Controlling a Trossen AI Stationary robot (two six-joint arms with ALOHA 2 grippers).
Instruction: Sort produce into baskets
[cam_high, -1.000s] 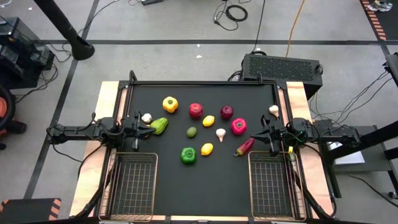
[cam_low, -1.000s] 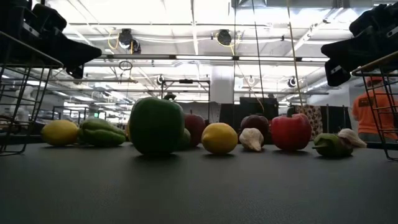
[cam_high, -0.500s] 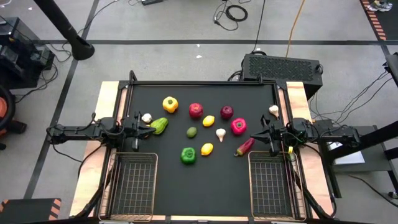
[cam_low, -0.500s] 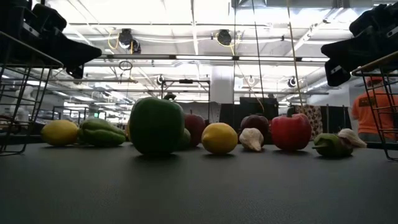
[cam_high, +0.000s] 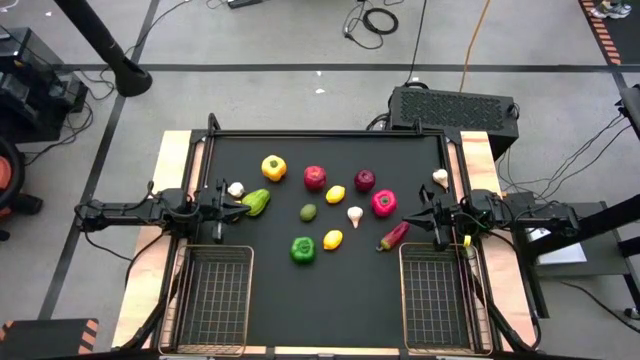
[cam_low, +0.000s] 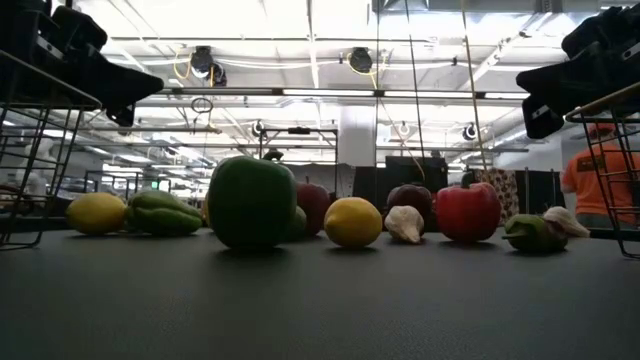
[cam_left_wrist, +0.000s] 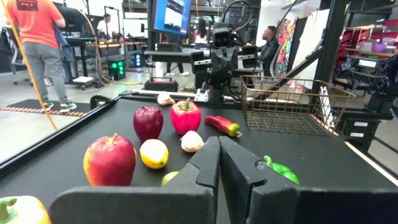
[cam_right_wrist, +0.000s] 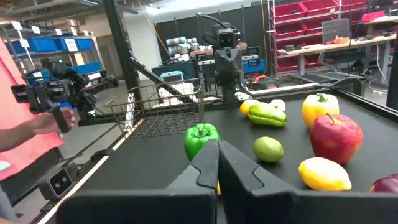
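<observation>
Nothing has moved since the earlier frames. Both arms wait at the edges of the black counter (cam_high: 330, 290), seen from above. Left gripper (cam_high: 226, 198) sits at the left edge with fingers closed on nothing, just beside a garlic bulb (cam_high: 236, 189) and a light green pepper (cam_high: 256, 202). Right gripper (cam_high: 412, 219) sits at the right edge, fingers closed and empty, just beside a dark red chili (cam_high: 394, 235). Loose produce lies between them: yellow pepper (cam_high: 273, 167), two apples (cam_high: 315, 177), two lemons (cam_high: 335, 194), lime (cam_high: 308, 212), dark green pepper (cam_high: 302, 250), pink-red pepper (cam_high: 383, 203). Two wire baskets stand at the near corners, left basket (cam_high: 212, 297) and right basket (cam_high: 435, 297), with no produce in them.
</observation>
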